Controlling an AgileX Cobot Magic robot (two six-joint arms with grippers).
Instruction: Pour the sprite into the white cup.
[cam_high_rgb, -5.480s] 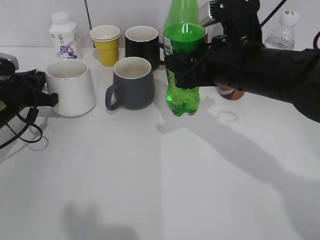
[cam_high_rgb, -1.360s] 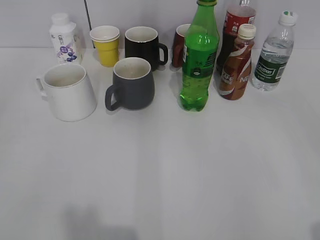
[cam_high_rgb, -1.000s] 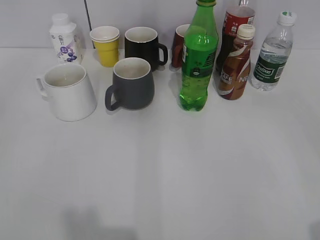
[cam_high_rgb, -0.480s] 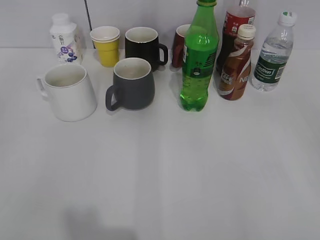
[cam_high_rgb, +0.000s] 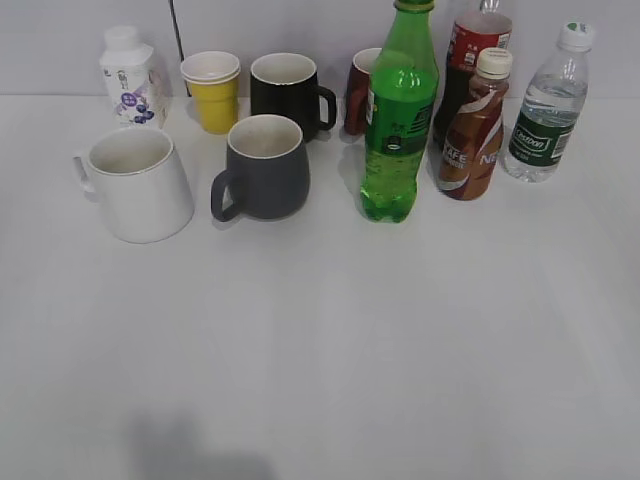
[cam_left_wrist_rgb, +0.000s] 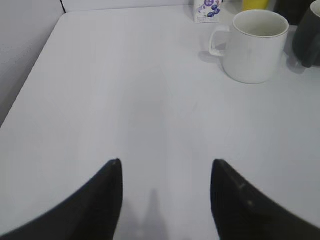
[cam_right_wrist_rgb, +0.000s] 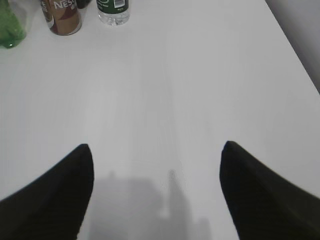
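1. A white table (cam_high_rgb: 320, 350) carried everything.
2. The sprite (cam_high_rgb: 398, 120) stood upright.
3. The white cup (cam_high_rgb: 138, 184) sat well left of it.
4. Left gripper (cam_left_wrist_rgb: 165, 200) and right gripper (cam_right_wrist_rgb: 156, 190) gaped wide, empty.

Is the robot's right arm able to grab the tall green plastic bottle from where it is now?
Probably yes. The right gripper is open over bare table, and the green bottle stands to the left of the brown coffee bottle, so nothing blocks its near side.
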